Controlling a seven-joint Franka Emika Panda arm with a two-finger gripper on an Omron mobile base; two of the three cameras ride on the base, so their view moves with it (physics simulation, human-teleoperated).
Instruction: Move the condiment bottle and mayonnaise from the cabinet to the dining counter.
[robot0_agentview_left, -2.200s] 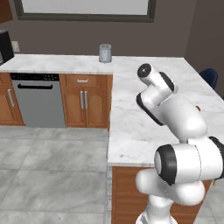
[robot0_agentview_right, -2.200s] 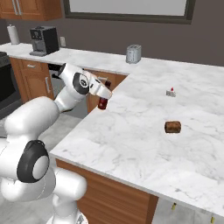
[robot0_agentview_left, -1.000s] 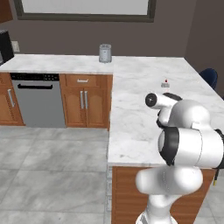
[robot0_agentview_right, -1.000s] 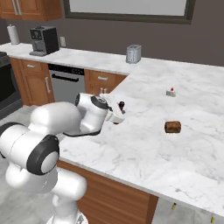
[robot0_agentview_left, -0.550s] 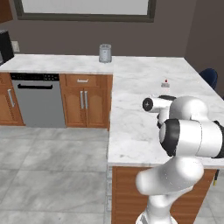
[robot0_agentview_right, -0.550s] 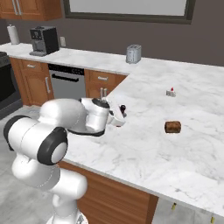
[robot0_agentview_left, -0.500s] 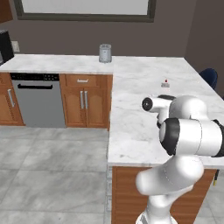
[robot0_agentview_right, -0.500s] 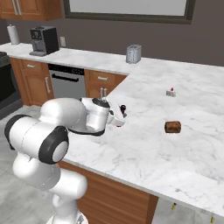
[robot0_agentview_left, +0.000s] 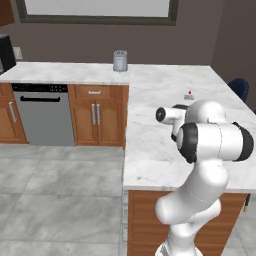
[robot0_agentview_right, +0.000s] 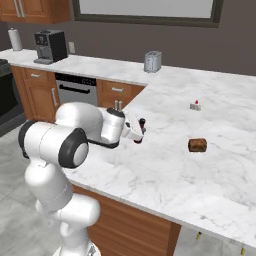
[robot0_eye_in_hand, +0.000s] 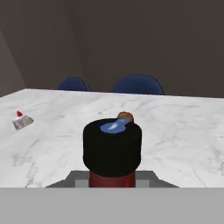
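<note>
Dark red-brown glass and a black cap marked the condiment bottle (robot0_eye_in_hand: 112, 154), which the fingers (robot0_agentview_right: 140, 131) clenched by its body, just below the cap. The bottle stood upright in that grip, low over the dining tabletop (robot0_agentview_right: 215, 165); whether its base touched the marble could not be told. Taking the bottle as landmark, the following applied.

Handling, as a judgement: the bottle appeared small, rigid and light, with a smooth, probably slippery wall and a narrow foot, so it would tip easily if released off level. A hold on the body under the cap, as shown, seemed the soundest place; the cap alone would offer less purchase.

Surroundings: beyond the bottle on the tabletop lay a small brown object (robot0_agentview_right: 197, 145), well apart. Farther off, a tiny grey item with a red top (robot0_agentview_right: 195, 105) rested on the marble. A grey metal toaster (robot0_agentview_right: 152, 61) stood far behind the bottle, at the back of the tabletop. Two blue chairs (robot0_eye_in_hand: 138, 85) showed past the far edge in the hand view. A dishwasher (robot0_agentview_left: 39, 114) and wooden lower cabinets (robot0_agentview_left: 97, 114) lay away from the bottle across the floor.

Nothing stood close enough to the bottle to obstruct setting it down. The mayonnaise had yet to be placed on the tabletop.
</note>
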